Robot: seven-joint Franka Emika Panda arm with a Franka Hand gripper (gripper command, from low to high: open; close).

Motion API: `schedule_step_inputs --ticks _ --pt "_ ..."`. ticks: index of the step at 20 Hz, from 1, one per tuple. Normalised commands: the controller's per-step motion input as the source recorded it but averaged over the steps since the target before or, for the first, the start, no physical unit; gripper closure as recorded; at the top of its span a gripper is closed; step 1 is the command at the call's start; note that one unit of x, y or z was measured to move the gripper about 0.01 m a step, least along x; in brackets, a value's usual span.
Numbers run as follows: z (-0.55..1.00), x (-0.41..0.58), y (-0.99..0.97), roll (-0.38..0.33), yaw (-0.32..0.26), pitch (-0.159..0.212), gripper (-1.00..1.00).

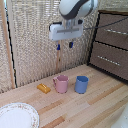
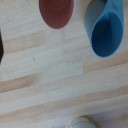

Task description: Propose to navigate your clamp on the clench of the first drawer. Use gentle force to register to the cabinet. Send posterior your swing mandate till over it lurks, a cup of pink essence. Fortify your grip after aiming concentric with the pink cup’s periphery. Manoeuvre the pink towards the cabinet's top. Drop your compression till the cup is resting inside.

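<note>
Pink cup [image 1: 61, 84] stands well below the fingers [image 1: 58, 47].

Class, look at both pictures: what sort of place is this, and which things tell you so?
Probably a staged home or kitchen corner: a pale pink mug and a blue mug on a light wooden plank tabletop, beside a dark brown wooden cabinet.

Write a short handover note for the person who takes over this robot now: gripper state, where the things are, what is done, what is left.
Gripper: open, empty, high above the table.
Pink cup: upright on the table, beside the blue mug, untouched.
Cabinet: at the exterior view's right; the first drawer looks closed.
Done: nothing visible yet.
Left: open the drawer by its handle, grasp the pink cup, place it inside, release.
</note>
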Motion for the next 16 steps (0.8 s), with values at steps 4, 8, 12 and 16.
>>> schedule_step_inputs --ticks 4,8,12,16 --pt "0.69 -0.017 -0.27 -0.142 0.064 0.0 -1.0" --pt "0.3 -0.197 -0.32 -0.246 0.133 -0.028 -1.0" --pt "0.05 -0.188 -0.22 -0.313 0.171 -0.034 -1.0" --pt "0.0 -0.162 -0.18 -0.328 0.178 -0.021 -1.0"
